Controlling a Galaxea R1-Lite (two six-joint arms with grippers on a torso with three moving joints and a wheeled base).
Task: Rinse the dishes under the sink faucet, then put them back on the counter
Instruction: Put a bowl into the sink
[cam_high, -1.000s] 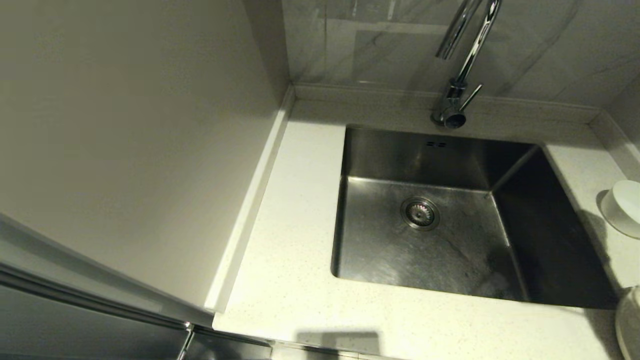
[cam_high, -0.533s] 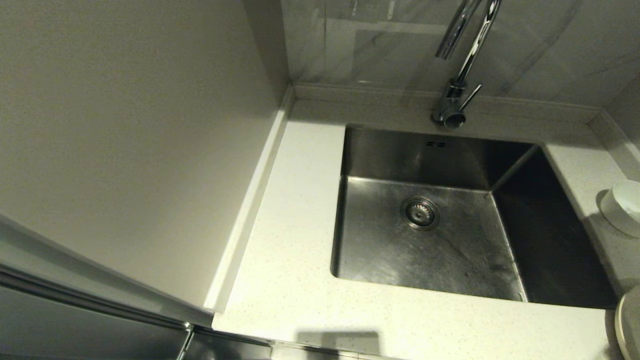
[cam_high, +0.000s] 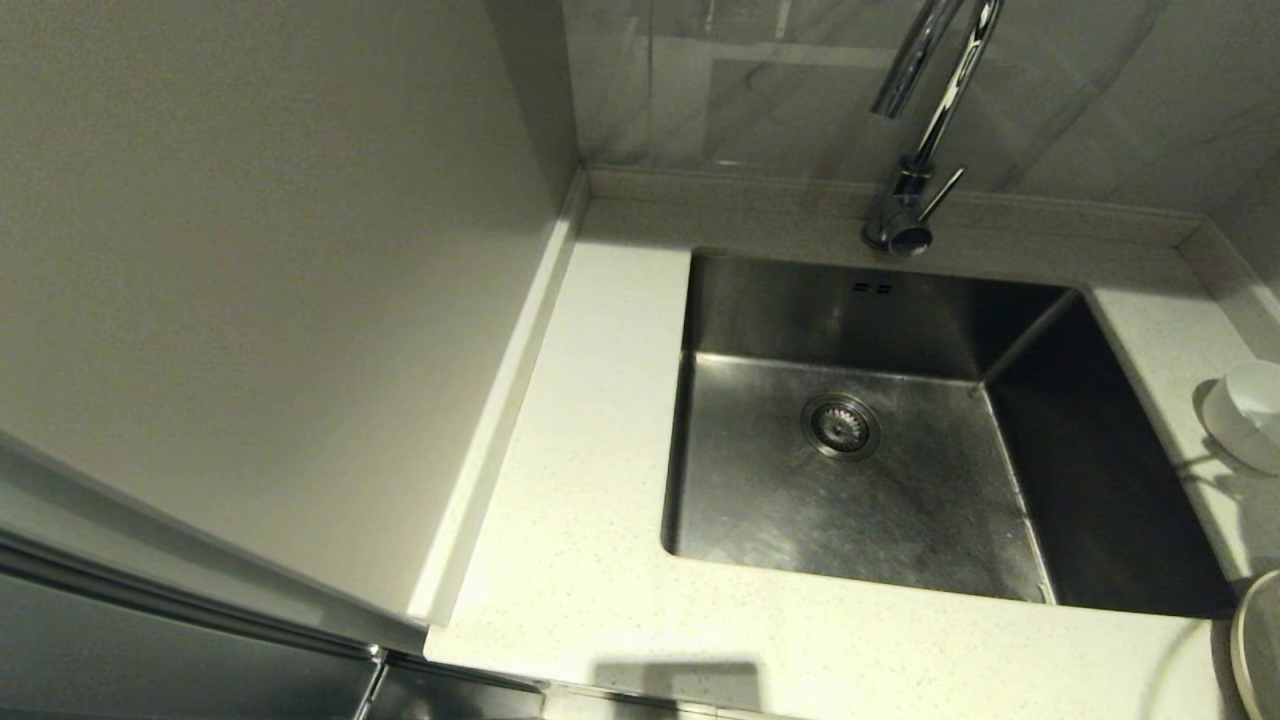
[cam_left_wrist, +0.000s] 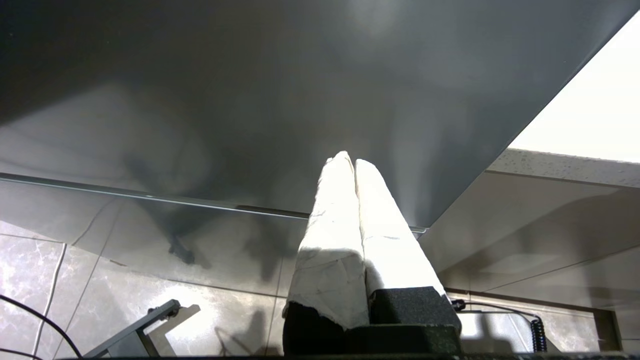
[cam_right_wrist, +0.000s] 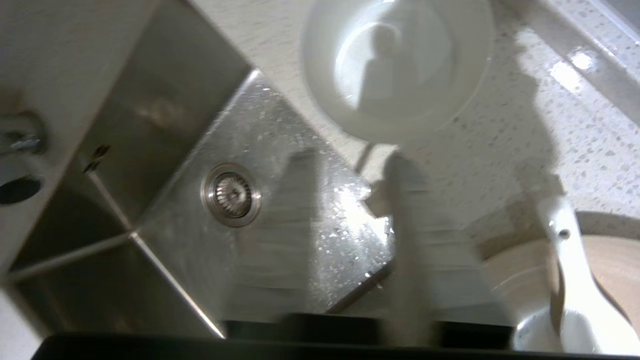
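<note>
My left tool (cam_left_wrist: 348, 161) is parked low, below the desk edge, its two white-wrapped fingers (cam_left_wrist: 332, 220) pressed together w/ nothing between them. It points at a dark grey cabinet front (cam_left_wrist: 250, 100); marbled floor tiles (cam_left_wrist: 60, 265) show beneath.

My right tool (cam_right_wrist: 350, 160) hovers above the desk's right side, over the sink's right rim. Its fingers (cam_right_wrist: 410, 225) are motion-blurred but clearly spread apart, gripping nothing, touching nothing. It isn't visible in the head view.

Dishes: the bowl (cam_right_wrist: 397, 65) sits upright on the desk (cam_high: 580, 560) right of the sink, just ahead of my right tool's fingertips; in the head view it's at the far right edge (cam_high: 1248, 412). The plate (cam_right_wrist: 605, 270) lies nearer me on the same side of the desk, w/ the spoon (cam_right_wrist: 570, 270) lying in it. Plate only peeks in at the head view's lower right corner (cam_high: 1258, 650). Bowl & plate are apart, not touching.

The sink (cam_high: 860, 310) is steel, square & deep, w/ drain strainer (cam_high: 840, 427) near the middle of its floor and two overflow slots (cam_high: 872, 288) on the back wall. No dish in it. The faucet (cam_high: 915, 150) stands behind the sink on the desk's rear strip, gooseneck curving up out of frame, thin lever sticking out to the right. No water running, just drops on the sink floor.

Room: plain pale wall (cam_high: 250, 300) on the left, marbled backsplash (cam_high: 760, 90) behind.
</note>
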